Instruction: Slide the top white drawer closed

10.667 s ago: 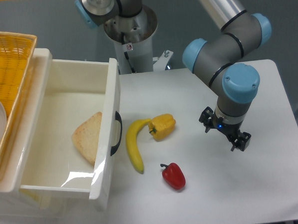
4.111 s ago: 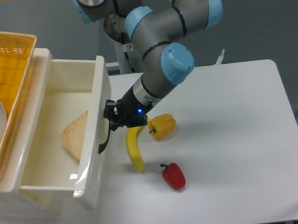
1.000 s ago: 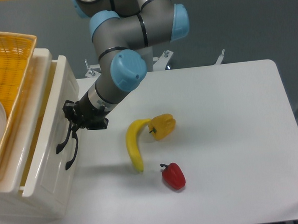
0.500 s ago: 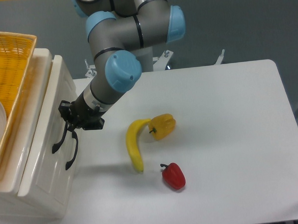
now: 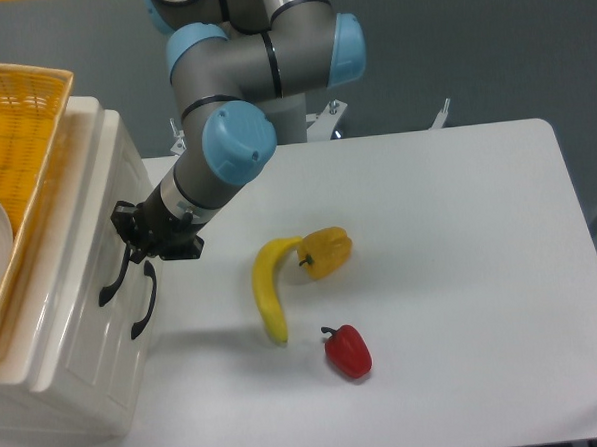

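The top white drawer [image 5: 91, 229] is pushed almost flush into the cream cabinet [image 5: 84, 113] at the left, its panelled front facing right. Its curved black handle [image 5: 110, 284] hangs just below my gripper [image 5: 139, 242]. The gripper presses against the drawer front beside the top of that handle. Its dark fingers merge with the handle, so their spacing is unclear. The drawer's inside is hidden.
The lower drawer front [image 5: 91, 380] carries its own black handle [image 5: 143, 304]. A yellow wicker basket [image 5: 12, 108] holding a white dish sits on the cabinet. On the table lie a banana [image 5: 267, 290], a yellow pepper [image 5: 326, 252] and a red pepper [image 5: 348, 350].
The arm has pushed the top drawer leftward from wide open to nearly shut. The bread slice inside is no longer visible. In the last half second the gripper moved slightly further left.
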You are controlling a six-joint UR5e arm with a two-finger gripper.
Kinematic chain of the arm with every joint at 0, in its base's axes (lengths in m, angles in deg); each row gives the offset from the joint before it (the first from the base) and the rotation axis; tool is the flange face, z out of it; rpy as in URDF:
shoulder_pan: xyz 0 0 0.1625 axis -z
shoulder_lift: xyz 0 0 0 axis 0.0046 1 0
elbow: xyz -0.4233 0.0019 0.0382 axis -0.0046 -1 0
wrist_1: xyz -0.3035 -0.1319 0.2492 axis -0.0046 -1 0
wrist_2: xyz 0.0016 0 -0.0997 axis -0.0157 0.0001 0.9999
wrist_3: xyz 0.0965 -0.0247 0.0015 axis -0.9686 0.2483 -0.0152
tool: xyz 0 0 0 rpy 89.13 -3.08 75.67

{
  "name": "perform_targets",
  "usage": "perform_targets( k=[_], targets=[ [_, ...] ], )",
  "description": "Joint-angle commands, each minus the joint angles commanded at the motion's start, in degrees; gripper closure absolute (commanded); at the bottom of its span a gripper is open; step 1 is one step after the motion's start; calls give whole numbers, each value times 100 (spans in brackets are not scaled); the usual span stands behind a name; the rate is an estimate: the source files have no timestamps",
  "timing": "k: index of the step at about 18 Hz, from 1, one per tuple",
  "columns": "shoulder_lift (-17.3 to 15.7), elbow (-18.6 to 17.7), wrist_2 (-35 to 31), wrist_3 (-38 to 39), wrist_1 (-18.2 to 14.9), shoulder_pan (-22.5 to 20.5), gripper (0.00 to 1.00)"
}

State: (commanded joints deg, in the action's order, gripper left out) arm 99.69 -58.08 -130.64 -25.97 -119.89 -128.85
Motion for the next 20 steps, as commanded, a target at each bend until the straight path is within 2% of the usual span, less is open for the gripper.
perform_targets(
  k=[8, 14, 20],
  targets=[
    [9, 26, -123, -9, 0, -105, 88],
    [26, 211, -527, -44, 0, -623, 88],
    [289, 597, -1072, -192, 44, -1133, 84]
  ],
)
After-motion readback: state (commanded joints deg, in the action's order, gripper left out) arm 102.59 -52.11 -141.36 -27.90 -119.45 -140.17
